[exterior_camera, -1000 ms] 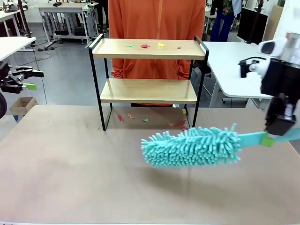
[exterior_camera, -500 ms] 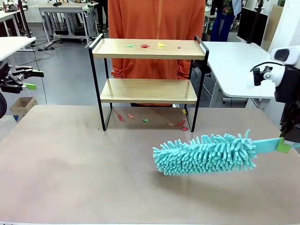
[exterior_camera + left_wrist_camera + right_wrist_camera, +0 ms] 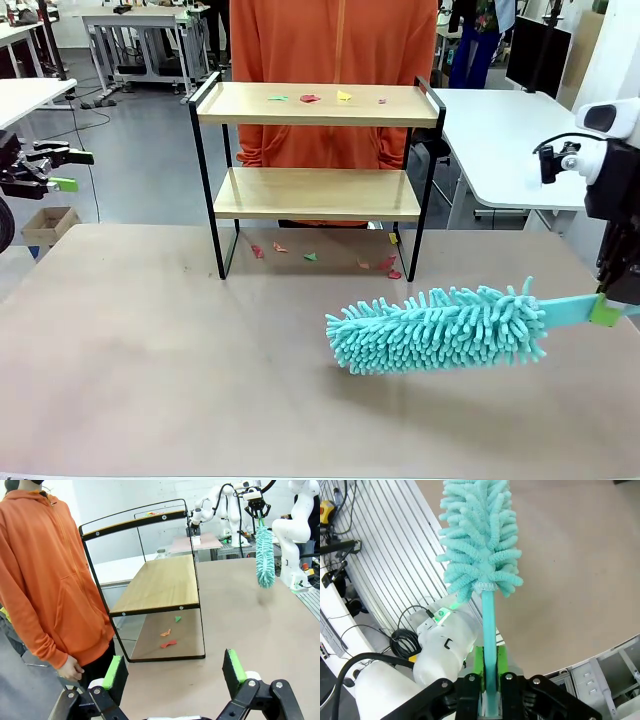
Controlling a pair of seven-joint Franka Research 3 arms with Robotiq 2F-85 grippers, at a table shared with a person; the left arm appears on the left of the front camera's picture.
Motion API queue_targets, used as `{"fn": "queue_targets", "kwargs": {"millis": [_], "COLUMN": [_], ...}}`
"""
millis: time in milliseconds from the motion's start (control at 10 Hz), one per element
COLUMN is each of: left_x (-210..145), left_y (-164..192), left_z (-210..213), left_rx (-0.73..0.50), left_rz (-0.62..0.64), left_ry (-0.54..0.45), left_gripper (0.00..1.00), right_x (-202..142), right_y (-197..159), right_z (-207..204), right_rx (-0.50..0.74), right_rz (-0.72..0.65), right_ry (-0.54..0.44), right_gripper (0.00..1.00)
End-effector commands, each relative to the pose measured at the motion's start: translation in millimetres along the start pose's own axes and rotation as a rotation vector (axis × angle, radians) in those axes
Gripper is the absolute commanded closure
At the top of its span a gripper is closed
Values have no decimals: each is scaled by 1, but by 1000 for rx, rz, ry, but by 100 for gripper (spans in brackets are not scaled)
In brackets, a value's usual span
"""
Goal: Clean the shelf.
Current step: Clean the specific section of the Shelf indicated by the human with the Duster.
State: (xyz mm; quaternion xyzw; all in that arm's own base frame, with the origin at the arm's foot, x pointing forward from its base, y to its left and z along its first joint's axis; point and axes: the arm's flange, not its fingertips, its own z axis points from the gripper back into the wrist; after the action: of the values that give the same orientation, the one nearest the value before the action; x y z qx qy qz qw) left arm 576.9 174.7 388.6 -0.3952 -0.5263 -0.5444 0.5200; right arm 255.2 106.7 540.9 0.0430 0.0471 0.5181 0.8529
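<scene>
- Two hazards stand out. The first is the duster: it is long, so swinging its fluffy head up at the shelf could catch the thin black frame. That might shove or tip the light rack toward the person standing just behind it.
- The second is speed. A brisk sweep would likely fling the paper scraps off the top board and past the table, beyond reach. More scraps already lie under the shelf.
- The shelf stands upright, its long axis running left to right and its open front facing the robot.
- The duster is held in front of the shelf, below its bottom board and off to its right. Its long axis is nearly level, with the head pointing left.
- The right gripper has its jaws pressed together, pinching the turquoise handle.
- The left gripper sits well to the shelf's left, its jaws spread and empty.
</scene>
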Motion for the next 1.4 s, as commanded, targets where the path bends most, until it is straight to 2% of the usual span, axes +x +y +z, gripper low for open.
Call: {"fn": "queue_targets", "kwargs": {"millis": [0, 1300], "left_x": [3, 3], "left_y": [-2, -2], "left_z": [1, 1], "left_rx": [1, 1], "left_rz": [-4, -4], "left_ry": [-4, -4], "left_gripper": [0, 0], "right_x": [1, 1], "right_y": [0, 0], "right_z": [2, 2], "right_rx": [-1, -1], "right_rz": [0, 0], "right_ry": [0, 0], "right_gripper": [87, 87]}}
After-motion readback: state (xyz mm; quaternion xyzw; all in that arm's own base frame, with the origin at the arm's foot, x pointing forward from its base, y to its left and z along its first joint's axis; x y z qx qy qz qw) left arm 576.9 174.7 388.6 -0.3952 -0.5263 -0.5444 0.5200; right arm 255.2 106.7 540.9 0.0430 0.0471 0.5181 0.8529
